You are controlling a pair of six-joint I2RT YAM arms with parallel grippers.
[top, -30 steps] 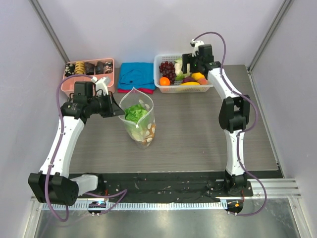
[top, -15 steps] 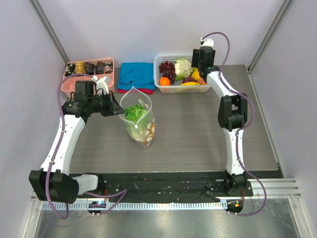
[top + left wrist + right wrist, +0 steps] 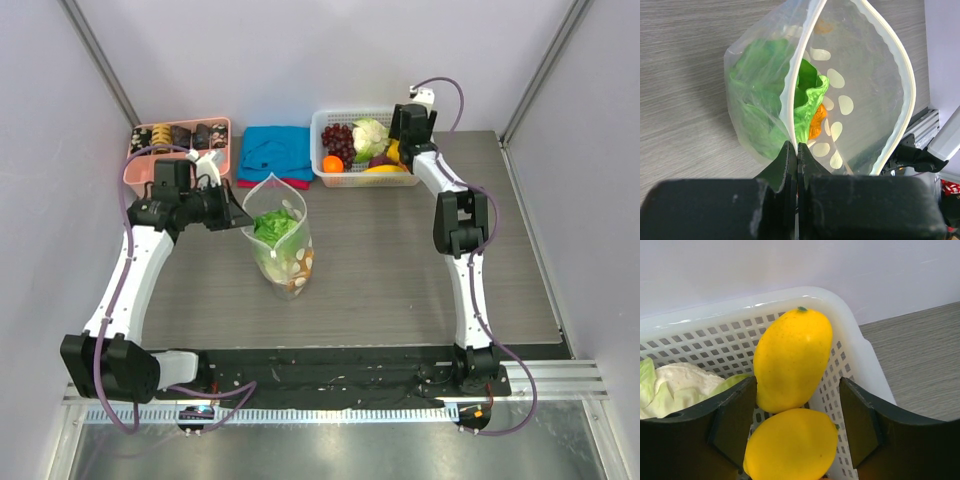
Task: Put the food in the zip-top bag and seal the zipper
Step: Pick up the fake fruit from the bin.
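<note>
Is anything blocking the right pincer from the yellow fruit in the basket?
Nothing visible does. The right pincer is open, and the yellow fruit sits between its fingers inside the white basket.

Your bag (image 3: pixel 281 243) stands upright on the table (image 3: pixel 400 262), left of centre, its mouth gaping. Lettuce (image 3: pixel 271 228) sits inside, with orange-brown pieces nearer the bottom. Your left gripper (image 3: pixel 240 218) reaches in from the left, and its tip meets the bag's left rim. Your right gripper (image 3: pixel 401 146) is at the far edge, pointing down into the right end of the white basket (image 3: pixel 350 181), right by a yellow fruit (image 3: pixel 394 152). You can't tell from up here how its fingers stand. The basket also holds grapes (image 3: pixel 338 142), an orange (image 3: pixel 333 163) and a pale cabbage (image 3: pixel 371 131). A blue cloth (image 3: pixel 275 152) lies between the basket and the pink tray (image 3: pixel 137 170).
</note>
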